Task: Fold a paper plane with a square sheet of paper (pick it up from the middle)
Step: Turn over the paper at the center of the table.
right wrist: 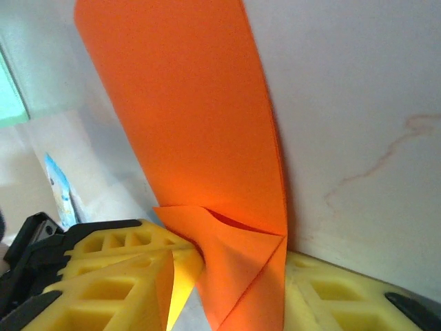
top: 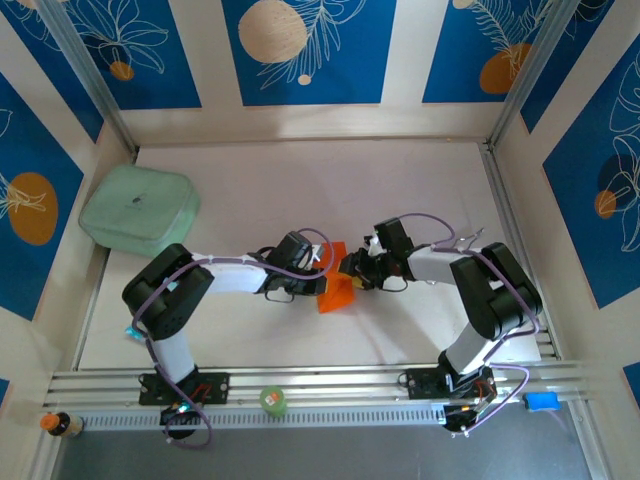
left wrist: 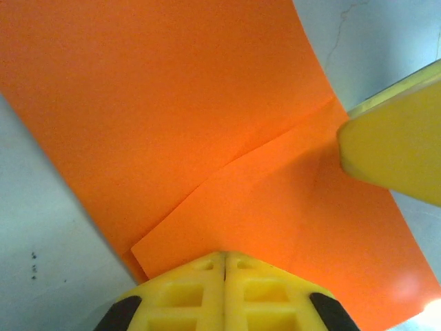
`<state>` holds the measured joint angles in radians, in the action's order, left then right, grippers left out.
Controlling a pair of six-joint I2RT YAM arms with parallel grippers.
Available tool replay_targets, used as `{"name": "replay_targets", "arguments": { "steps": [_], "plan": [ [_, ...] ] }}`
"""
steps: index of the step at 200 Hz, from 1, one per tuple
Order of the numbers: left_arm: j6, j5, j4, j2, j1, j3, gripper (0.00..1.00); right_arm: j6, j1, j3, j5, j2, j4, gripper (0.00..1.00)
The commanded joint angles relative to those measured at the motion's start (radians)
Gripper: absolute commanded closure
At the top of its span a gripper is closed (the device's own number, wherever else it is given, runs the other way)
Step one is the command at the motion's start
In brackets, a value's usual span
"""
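Looking down from the top view, both arms meet mid-frame and the square sheet of paper (top: 336,288) sits right between their tips, lying on the desk (top: 300,180) and partly creased. The left jaws are pressed together. From the left wrist view they look to be pinching the paper (left wrist: 207,138) at the bottom-centre edge, just where a folded flap's corner ends. The right jaws are spread and straddle the sheet. In the right wrist view the paper (right wrist: 193,124) rises from between the two yellow fingers (right wrist: 124,276) and runs off toward the upper left of the frame, so its long axis points straight out from those jaws. It hugs the finger on the right of the frame, with a gap on the other side.

My guess is the next move hangs on the right jaws closing squarely on that folded bit — the left arm (top: 240,272) has the hold, and the right arm (top: 440,262) is lined up to crease. The paper is thin, so it'll buckle if they push together. The desk is pale and smooth with plenty of room — the green pad (top: 140,208) is well off at upper left.
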<state>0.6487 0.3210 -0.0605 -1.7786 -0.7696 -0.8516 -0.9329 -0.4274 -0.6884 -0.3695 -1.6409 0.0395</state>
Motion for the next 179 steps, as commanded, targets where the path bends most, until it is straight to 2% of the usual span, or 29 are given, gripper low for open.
{"name": "replay_targets", "arguments": {
  "steps": [1,130,179],
  "plan": [
    [-0.002,0.004,0.053,-0.019,0.006,0.015,0.96,0.013,0.006,0.001,-0.046,-0.019,0.035,0.64],
    [-0.003,-0.005,0.062,-0.002,0.006,0.016,0.96,0.031,0.034,0.029,-0.063,-0.060,0.081,0.80],
    [0.028,-0.001,0.031,0.030,0.008,0.026,0.91,0.042,0.036,0.038,-0.065,-0.034,0.082,0.89]
  ]
}}
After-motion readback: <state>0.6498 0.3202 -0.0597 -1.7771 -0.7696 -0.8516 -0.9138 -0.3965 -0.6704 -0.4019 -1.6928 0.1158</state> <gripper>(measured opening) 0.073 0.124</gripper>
